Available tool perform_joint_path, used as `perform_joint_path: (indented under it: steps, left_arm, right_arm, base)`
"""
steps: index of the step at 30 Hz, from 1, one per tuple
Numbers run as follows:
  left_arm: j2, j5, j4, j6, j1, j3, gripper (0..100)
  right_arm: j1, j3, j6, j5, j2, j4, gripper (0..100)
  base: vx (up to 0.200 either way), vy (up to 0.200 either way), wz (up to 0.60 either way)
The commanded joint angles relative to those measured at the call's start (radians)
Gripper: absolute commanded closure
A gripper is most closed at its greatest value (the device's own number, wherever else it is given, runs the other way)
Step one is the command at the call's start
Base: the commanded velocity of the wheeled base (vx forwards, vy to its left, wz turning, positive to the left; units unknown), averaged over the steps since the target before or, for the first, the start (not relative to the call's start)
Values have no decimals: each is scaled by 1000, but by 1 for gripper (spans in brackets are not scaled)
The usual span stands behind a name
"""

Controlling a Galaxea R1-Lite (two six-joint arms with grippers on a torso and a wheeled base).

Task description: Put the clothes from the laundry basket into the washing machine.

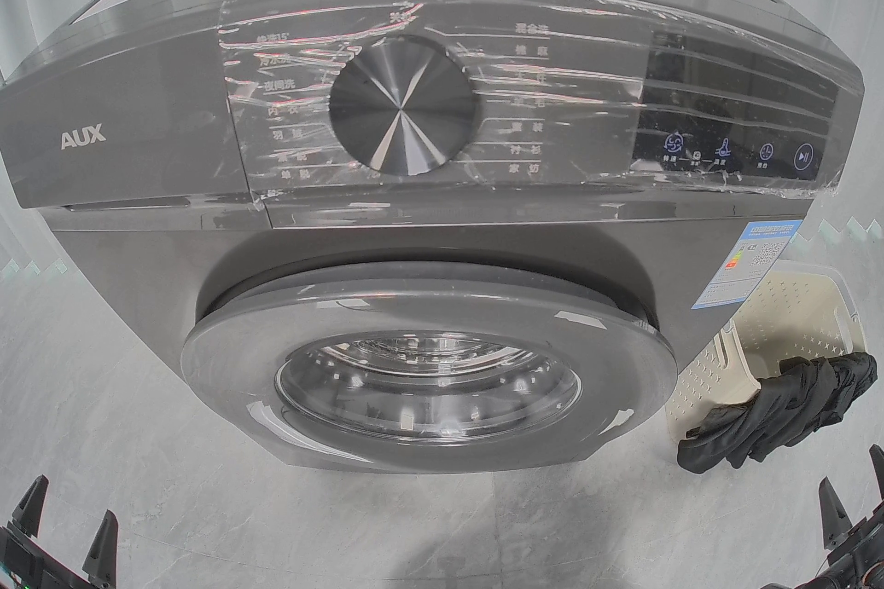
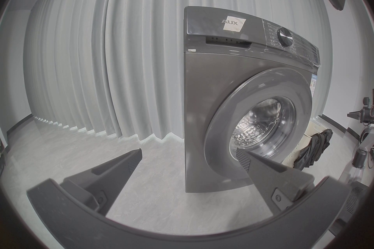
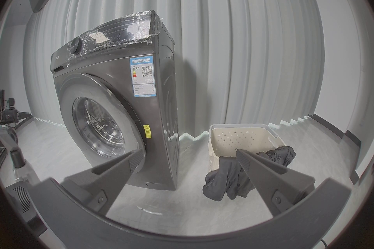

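Metal in a dull grey finish clads the washing machine (image 1: 138,269), a boxy front-loader standing on a pale, faintly veined floor (image 1: 230,508). Its round door (image 1: 230,370) is shut. The door is a broad, glossy grey ring around a bulging clear window, through which the ribbed, shiny drum (image 1: 428,384) shows. Above the door a round, brushed-metal dial (image 1: 402,106) sits in the middle of the control panel (image 1: 727,112). Wrinkled clear film is stretched over the panel. A rectangular paper label (image 1: 755,259) is stuck on the machine's front, up and to the right of the door. A pale pleated curtain (image 3: 241,47) hangs on the far side.

On the floor just right of the machine stands the laundry basket (image 1: 801,310), a cream plastic tub with rounded corners and walls pierced by rows of small holes. The clothes (image 1: 783,411), a dark, soft, crumpled bundle, are draped over its near rim. Part of the bundle lies inside and part hangs down the outer wall, reaching the floor.

The left gripper (image 1: 74,499) hovers low at the near left, in front of the machine. Its two dark, wedge-shaped fingers (image 2: 113,176) are spread wide and hold nothing. The right gripper (image 1: 852,471) is low at the near right, near the clothes but apart from them, its fingers (image 3: 272,176) likewise spread and empty.
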Motion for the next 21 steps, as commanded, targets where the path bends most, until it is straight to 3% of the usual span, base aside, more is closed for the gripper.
perform_joint_path:
  steps: [1, 16, 21]
  left_arm:
    - [-16, 0, 0, 0, 0, 16, 0]
    - [-16, -1, 0, 0, 0, 16, 0]
    - [-16, -1, 0, 0, 0, 16, 0]
  right_arm:
    - [0, 18, 0, 0, -16, 0, 0]
    - [0, 18, -1, 0, -16, 0, 0]
    - [0, 18, 0, -1, -16, 0, 0]
  base:
    - [0, 0, 0]
    - [0, 0, 0]
    - [0, 200, 0]
